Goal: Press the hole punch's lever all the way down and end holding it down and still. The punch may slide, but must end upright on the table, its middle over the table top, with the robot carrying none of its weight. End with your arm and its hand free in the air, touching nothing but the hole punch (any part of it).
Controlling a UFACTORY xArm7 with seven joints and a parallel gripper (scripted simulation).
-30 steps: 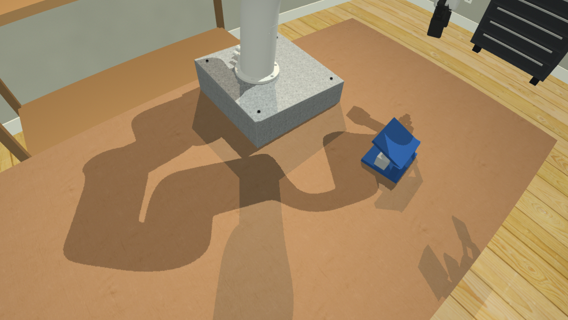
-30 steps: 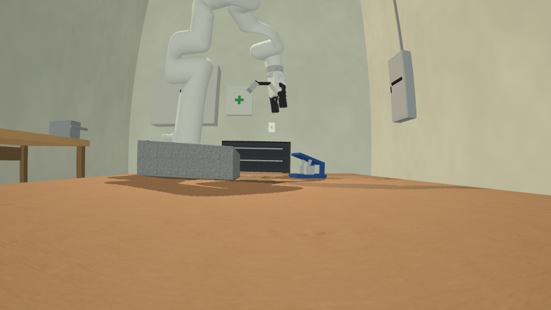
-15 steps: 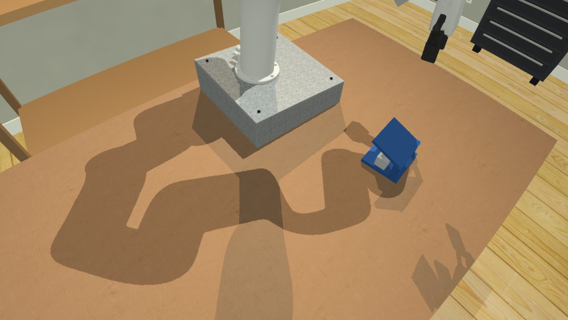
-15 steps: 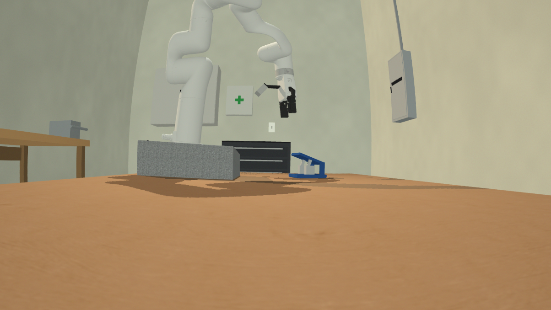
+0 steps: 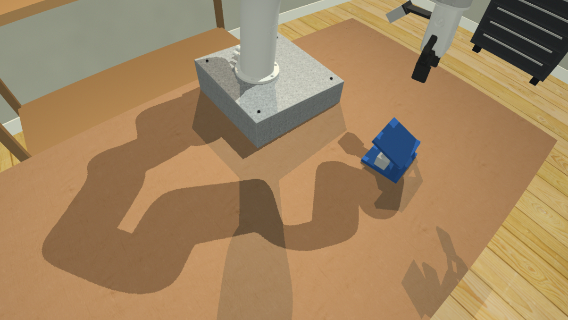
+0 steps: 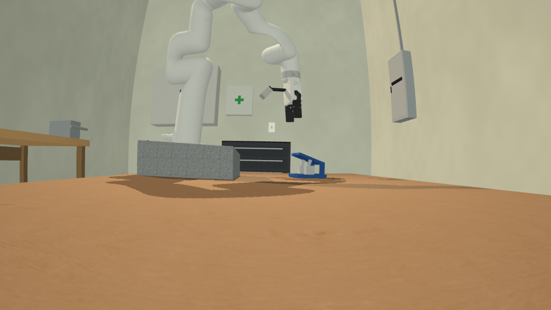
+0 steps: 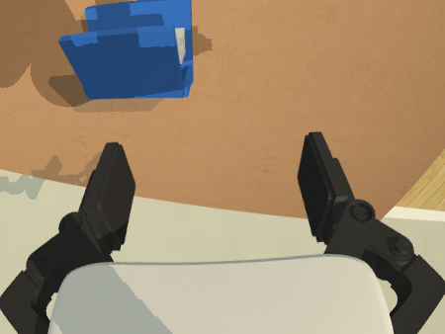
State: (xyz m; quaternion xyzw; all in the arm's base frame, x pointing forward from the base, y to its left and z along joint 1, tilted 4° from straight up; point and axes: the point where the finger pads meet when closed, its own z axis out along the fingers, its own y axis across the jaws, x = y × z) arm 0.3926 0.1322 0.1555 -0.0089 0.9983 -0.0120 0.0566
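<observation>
The blue hole punch point(image 5: 391, 151) stands upright on the brown table top, right of the arm's base. Its lever point(image 5: 396, 142) is raised and slopes up; a grey block shows under it. The punch also shows in the exterior view point(image 6: 308, 166) and at the upper left of the wrist view point(image 7: 132, 50). My gripper point(image 6: 294, 113) hangs high in the air above the punch, a little to one side, well apart from it. Its fingers are wide open and empty. In the top view the gripper point(image 5: 425, 63) is at the upper right.
The grey stone base block point(image 5: 268, 93) of the arm stands left of the punch. A black drawer cabinet point(image 5: 526, 33) stands on the wooden floor beyond the table's far right edge. A wooden side table point(image 6: 38, 144) with a grey box is at the left.
</observation>
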